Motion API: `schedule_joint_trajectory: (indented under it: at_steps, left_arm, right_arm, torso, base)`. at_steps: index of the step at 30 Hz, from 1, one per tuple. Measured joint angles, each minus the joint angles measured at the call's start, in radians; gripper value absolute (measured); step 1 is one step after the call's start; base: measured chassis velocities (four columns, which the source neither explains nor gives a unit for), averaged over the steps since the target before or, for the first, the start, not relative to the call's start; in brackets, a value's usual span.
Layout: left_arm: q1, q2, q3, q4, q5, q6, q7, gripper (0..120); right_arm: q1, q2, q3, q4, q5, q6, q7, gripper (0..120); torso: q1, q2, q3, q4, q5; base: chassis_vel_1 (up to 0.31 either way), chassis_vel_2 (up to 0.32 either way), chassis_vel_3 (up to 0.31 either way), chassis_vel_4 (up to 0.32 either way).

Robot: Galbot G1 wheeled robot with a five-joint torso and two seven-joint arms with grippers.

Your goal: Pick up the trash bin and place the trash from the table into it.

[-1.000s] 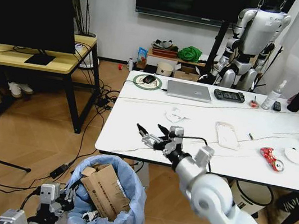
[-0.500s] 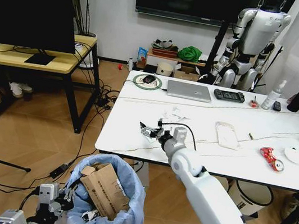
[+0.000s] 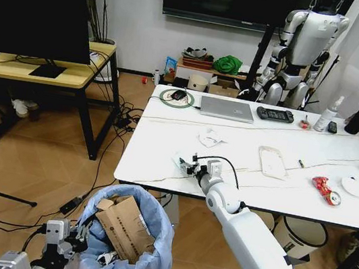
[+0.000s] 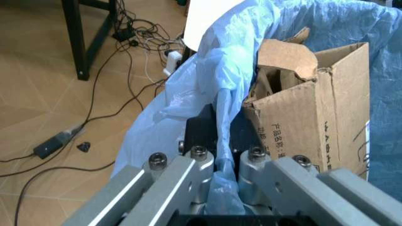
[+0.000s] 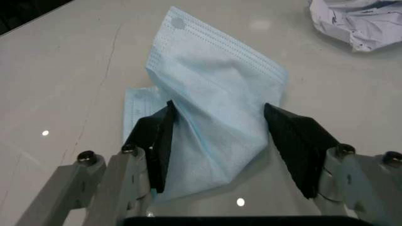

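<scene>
Reaching over the table's (image 3: 164, 147) near edge, the right gripper (image 5: 221, 143) had its fingers spread around a light-blue face mask (image 5: 220, 108) (pads not pressed together). The left gripper (image 4: 221, 157) pinched the bag rim of the bin (image 3: 124, 235) below the table; cardboard (image 3: 125, 225) sat inside.

A pale blue face mask (image 5: 213, 127), finely dotted along its edge, is being framed by black fingertips (image 5: 295, 141) on the white, grey-veined table (image 3: 165, 139). Crumpled white paper (image 5: 355, 21) is being shown near it. Brown printed cardboard (image 4: 308, 122) is being wrapped by the trash bin's (image 3: 125, 238) light-blue liner.
</scene>
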Motion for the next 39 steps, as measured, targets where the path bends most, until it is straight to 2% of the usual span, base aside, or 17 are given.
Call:
schedule_joint_trajectory:
  at_steps: [1, 5, 6, 9, 13, 14, 15, 17, 18, 19, 21, 24, 25, 27, 31, 34, 39]
  left_arm:
    - [0.0, 0.0, 0.0, 0.0, 0.0, 0.0, 0.0, 0]
    - [0.0, 0.002, -0.002, 0.001, -0.002, 0.0, 0.0, 0]
    - [0.0, 0.002, -0.002, 0.001, -0.002, 0.0, 0.0, 0]
    - [-0.003, 0.002, -0.002, 0.002, -0.004, 0.0, -0.001, 0]
    - [-0.005, 0.004, -0.002, 0.002, -0.006, 0.0, -0.002, 0]
    - [-0.005, 0.005, -0.002, 0.002, -0.008, 0.0, -0.003, 0]
    - [-0.005, 0.006, -0.003, 0.002, -0.012, 0.0, -0.004, 0]
    - [-0.005, 0.008, -0.004, 0.002, -0.014, 0.0, -0.005, 0]
    - [-0.005, 0.009, -0.004, 0.001, -0.015, 0.0, -0.005, 0]
    - [-0.005, 0.009, -0.004, 0.001, -0.015, 0.0, -0.005, 0]
    - [-0.005, 0.012, -0.003, -0.001, -0.016, 0.001, -0.005, 0]
    - [-0.006, 0.015, -0.003, -0.001, -0.017, 0.002, -0.005, 0]
    - [-0.006, 0.015, -0.003, -0.001, -0.017, 0.002, -0.005, 0]
    - [-0.008, 0.013, -0.003, -0.001, -0.017, 0.002, -0.005, 0]
    - [-0.008, 0.005, 0.0, -0.002, -0.017, 0.002, -0.005, 0]
    - [-0.01, 0.003, 0.0, -0.005, -0.017, 0.002, -0.006, 0]
    - [-0.009, 0.0, 0.001, -0.011, -0.017, 0.002, -0.006, 0]
  right_arm:
    - [0.0, -0.001, -0.001, 0.001, 0.001, 0.0, 0.0, 52]
    - [-0.006, -0.015, -0.018, 0.016, 0.011, 0.003, 0.0, 34]
    - [-0.006, -0.015, -0.018, 0.016, 0.011, 0.003, 0.0, 34]
    - [-0.019, -0.02, -0.025, 0.033, 0.02, 0.005, 0.001, 19]
    - [-0.029, -0.031, -0.023, 0.064, 0.051, 0.016, -0.005, 9]
    - [-0.036, -0.04, -0.017, 0.088, 0.073, 0.025, -0.01, 5]
    - [-0.056, -0.075, 0.005, 0.17, 0.151, 0.048, -0.024, 0]
    - [-0.071, -0.103, 0.017, 0.232, 0.209, 0.068, -0.035, 0]
    - [-0.093, -0.145, 0.028, 0.326, 0.286, 0.095, -0.048, 0]
    - [-0.093, -0.145, 0.028, 0.326, 0.286, 0.095, -0.048, 0]
    - [-0.128, -0.203, 0.032, 0.464, 0.384, 0.117, -0.074, 0]
    - [-0.181, -0.262, 0.015, 0.61, 0.433, 0.142, -0.131, 0]
    - [-0.181, -0.262, 0.015, 0.61, 0.433, 0.142, -0.131, 0]
    - [-0.25, -0.32, -0.006, 0.701, 0.426, 0.166, -0.223, 0]
    - [-0.392, -0.404, -0.084, 0.795, 0.298, 0.204, -0.33, 0]
    - [-0.428, -0.41, -0.117, 0.802, 0.241, 0.207, -0.324, 0]
    - [-0.445, -0.399, -0.129, 0.789, 0.191, 0.192, -0.293, 15]
  torso:
    - [0.0, 0.0, 0.0, 0.0, 0.0]
    - [0.0, 0.0, 0.0, 0.0, 0.0]
    - [0.0, 0.0, 0.0, 0.0, 0.0]
    - [0.0, 0.0, 0.0, 0.0, 0.0001]
    - [0.0, 0.0, 0.0, 0.0002, 0.0003]
    - [0.0, 0.0, 0.0, 0.0004, 0.0006]
    - [0.0, 0.0, 0.0, 0.0003, 0.0002]
    - [0.0, 0.0, 0.0, 0.0002, 0.0001]
    - [0.0, 0.0, 0.0, 0.0, 0.0002]
    - [0.0, 0.0, 0.0, 0.0, 0.0002]
    - [0.0, 0.0, 0.0, 0.0, 0.0001]
    - [0.0, 0.0, 0.0, 0.0001, 0.0001]
    - [0.0, 0.0, 0.0, 0.0001, 0.0001]
    - [0.0, 0.0, 0.0, 0.0002, 0.0002]
    - [0.0, 0.0, 0.0, -0.0001, 0.0002]
    - [0.0, 0.0, 0.0, -0.0001, 0.0002]
    - [0.0, 0.0, 0.0, 0.0001, 0.0002]
  base:
    - [0.0, 0.0, 0.0, 0.0]
    - [0.0, 0.0, 0.0, 0.0]
    - [0.0, 0.0, 0.0, 0.0]
    - [0.0, 0.0, 0.0, 0.0]
    - [0.0, 0.0, 0.0, 0.0]
    - [0.0, 0.0, 0.0, 0.0]
    - [0.0, 0.0, 0.0, 0.0]
    - [0.0, 0.0, 0.0, 0.0]
    - [0.0, 0.0, 0.0, 0.0]
    - [0.0, 0.0, 0.0, 0.0]
    - [0.0, 0.0, 0.0, 0.0]
    - [0.0, 0.0, 0.0, 0.0]
    - [0.0, 0.0, 0.0, 0.0]
    - [0.0, 0.0, 0.0, 0.0]
    - [0.0, 0.0, 0.0, 0.0]
    - [0.0, 0.0, 0.0, 0.0]
    - [0.0, 0.0, 0.0, 0.0]
